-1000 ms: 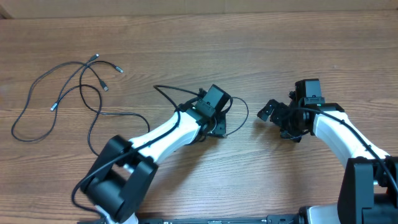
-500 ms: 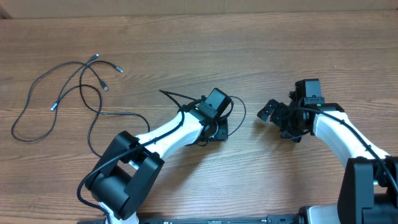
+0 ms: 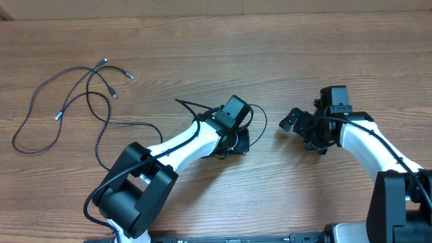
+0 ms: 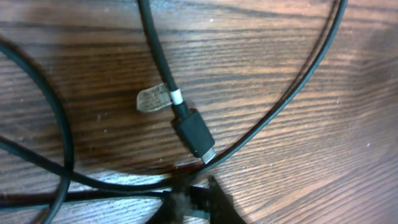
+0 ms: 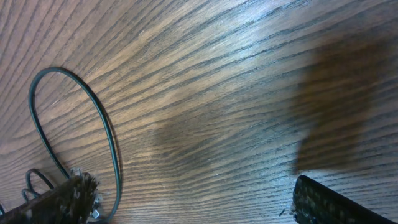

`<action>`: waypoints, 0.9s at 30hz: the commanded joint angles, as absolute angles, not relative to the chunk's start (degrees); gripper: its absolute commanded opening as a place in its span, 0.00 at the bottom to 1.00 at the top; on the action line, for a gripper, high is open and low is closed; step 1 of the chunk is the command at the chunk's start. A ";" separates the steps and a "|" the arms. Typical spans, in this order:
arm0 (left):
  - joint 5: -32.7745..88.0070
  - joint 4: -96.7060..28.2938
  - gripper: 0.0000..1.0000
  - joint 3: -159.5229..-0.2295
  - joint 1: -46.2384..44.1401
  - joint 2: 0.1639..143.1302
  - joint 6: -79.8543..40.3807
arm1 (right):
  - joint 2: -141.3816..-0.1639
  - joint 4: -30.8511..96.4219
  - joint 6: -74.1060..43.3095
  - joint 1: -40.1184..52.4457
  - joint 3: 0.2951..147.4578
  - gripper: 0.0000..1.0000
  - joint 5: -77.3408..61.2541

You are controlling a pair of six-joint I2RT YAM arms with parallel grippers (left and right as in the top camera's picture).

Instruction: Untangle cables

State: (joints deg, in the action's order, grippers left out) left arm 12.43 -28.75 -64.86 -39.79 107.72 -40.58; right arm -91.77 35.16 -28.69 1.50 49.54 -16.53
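Several thin black cables (image 3: 88,94) lie looped at the table's left, their small plug ends (image 3: 103,61) spread apart. One cable runs right to my left gripper (image 3: 236,140) and loops past it (image 3: 261,119). In the left wrist view a black plug (image 4: 194,132) with a white tag (image 4: 152,98) lies on the wood. Just below the plug, my left gripper (image 4: 193,200) is shut on a cable strand that comes in from the left. My right gripper (image 3: 304,133) stands wide open to the right, holding nothing. Its wrist view shows the cable loop (image 5: 106,130) beside the left finger (image 5: 62,199).
The brown wooden table (image 3: 270,47) fills every view. The two arms sit close together at centre, with a small gap between the grippers. The arm bases (image 3: 128,202) stand at the front edge.
My left gripper has closed onto the cable strand and shifted slightly, and the loop beside it moved a little. The right arm and the left-hand cables stayed still.
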 commanded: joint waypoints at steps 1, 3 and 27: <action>9.52 -28.53 0.04 -64.64 -40.21 108.12 -42.13 | -91.53 34.83 -28.64 1.37 49.89 1.00 -16.71; 6.81 -28.71 0.04 -64.64 -40.21 108.12 -43.46 | -91.53 34.83 -28.64 1.37 49.89 1.00 -16.71; 3.99 -28.58 0.05 -64.64 -40.21 108.12 -45.08 | -91.53 34.83 -28.64 1.37 49.89 1.00 -16.71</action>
State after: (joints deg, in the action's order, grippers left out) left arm 4.89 -28.56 -64.86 -39.79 107.72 -44.23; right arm -91.77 35.16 -28.69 1.50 49.54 -16.53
